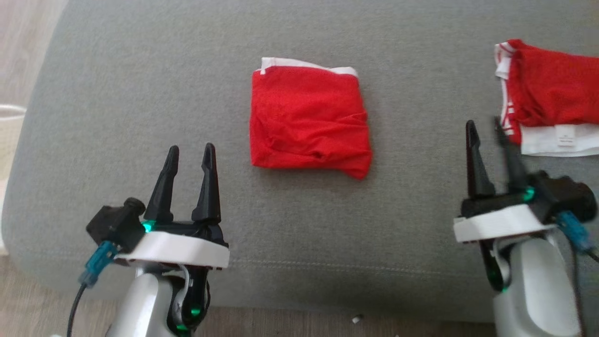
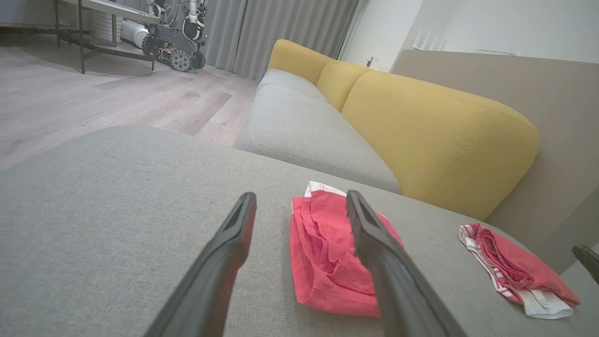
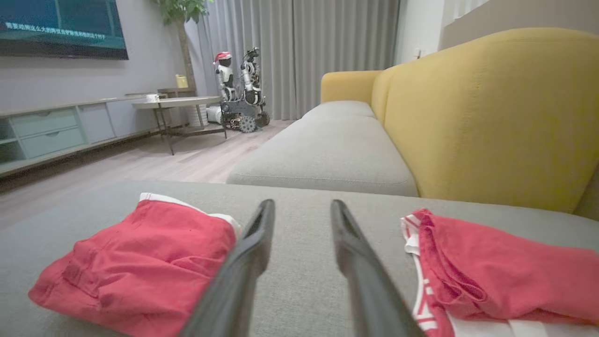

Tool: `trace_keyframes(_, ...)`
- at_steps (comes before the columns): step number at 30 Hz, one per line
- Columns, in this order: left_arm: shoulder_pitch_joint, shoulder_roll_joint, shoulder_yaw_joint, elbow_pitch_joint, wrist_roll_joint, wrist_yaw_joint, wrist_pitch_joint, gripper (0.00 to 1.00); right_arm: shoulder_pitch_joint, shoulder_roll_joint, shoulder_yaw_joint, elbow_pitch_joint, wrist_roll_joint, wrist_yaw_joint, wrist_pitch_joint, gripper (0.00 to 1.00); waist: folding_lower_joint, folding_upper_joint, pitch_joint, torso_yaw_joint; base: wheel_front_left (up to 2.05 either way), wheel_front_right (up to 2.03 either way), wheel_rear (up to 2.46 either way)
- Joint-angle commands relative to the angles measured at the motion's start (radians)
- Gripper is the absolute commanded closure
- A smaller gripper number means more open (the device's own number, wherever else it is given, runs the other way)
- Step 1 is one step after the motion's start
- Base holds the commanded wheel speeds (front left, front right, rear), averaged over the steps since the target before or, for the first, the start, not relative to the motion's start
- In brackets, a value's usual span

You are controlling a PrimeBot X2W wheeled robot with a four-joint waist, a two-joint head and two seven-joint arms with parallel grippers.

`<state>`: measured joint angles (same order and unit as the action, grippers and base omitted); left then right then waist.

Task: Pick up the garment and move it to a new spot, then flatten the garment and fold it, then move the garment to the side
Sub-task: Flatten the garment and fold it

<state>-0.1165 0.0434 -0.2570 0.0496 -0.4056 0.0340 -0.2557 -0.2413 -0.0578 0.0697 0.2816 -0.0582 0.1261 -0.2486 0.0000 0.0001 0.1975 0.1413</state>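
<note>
Floor [image 1: 281, 327]: a strip of pale wood runs along the near edge of the head view, below the front of the cushion.
Left hand [image 1: 191, 148]: low on the left, above the front part of the cushion, its two dark fingers spread apart with nothing between them. It stands well apart from the cloth, its tips pointing up that view.
Right hand [image 1: 484, 123]: low on the right and a little blurred, fingers parted and holding nothing. Its tips lie just beside the lower left corner of the garment on the right.
Grey cushion [image 1: 140, 70]: a broad, flat seat of grey fabric that carries both pieces of clothing.
Folded red garment [image 1: 306, 119]: lies near the middle of the cushion, between the two hands and a little beyond them. It is folded into a rough square with a white band showing along its far edge and creases at its near right corner.
Second red garment [image 1: 552, 93]: on the right side of the cushion, well apart from the folded one. It is red with white striped trim, and a white waistband with a small label lies along its near edge.
Yellow backrest [image 3: 482, 117]: rises behind the cushion and runs on past a further grey seat.
Wheeled robot [image 3: 241, 93]: stands far off on the wood floor, before grey curtains [image 3: 337, 47].
Screen [image 3: 61, 28]: lit, on the far wall.
</note>
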Motion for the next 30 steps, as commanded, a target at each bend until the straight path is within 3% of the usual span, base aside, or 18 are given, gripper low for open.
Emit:
trace_keyframes(1,-0.041,0.007,0.024,-0.034,0.005,-0.005,-0.006,0.0,-0.054,0.007,0.046,-0.019,-0.02,0.005,0.001,1.0,0.0,-0.0001,0.021,0.023,0.0,0.0,0.0)
trace_keyframes(9,-0.06,0.007,0.004,-0.033,-0.01,-0.001,-0.006,0.0,-0.162,-0.028,0.142,0.081,-0.02,0.005,0.026,1.0,0.0,-0.0001,0.078,0.082,0.0,0.0,0.0)
trace_keyframes(18,-0.097,0.007,-0.027,-0.034,-0.022,0.004,-0.006,0.0,-0.317,-0.084,0.279,0.33,0.089,0.005,0.095,1.0,0.0,-0.0001,0.134,0.155,0.0,0.0,0.0)
trace_keyframes(24,-0.094,0.007,-0.032,-0.031,-0.022,0.007,-0.006,0.0,-0.353,-0.092,0.405,0.465,0.181,0.005,0.135,1.0,0.0,-0.0001,0.134,0.167,0.0,0.0,0.0)
trace_keyframes(30,-0.092,0.007,-0.024,-0.023,-0.018,0.011,-0.006,0.0,-0.347,-0.099,0.563,0.497,0.29,0.005,0.156,1.0,0.0,-0.0001,0.12,0.15,0.0,0.0,0.0)
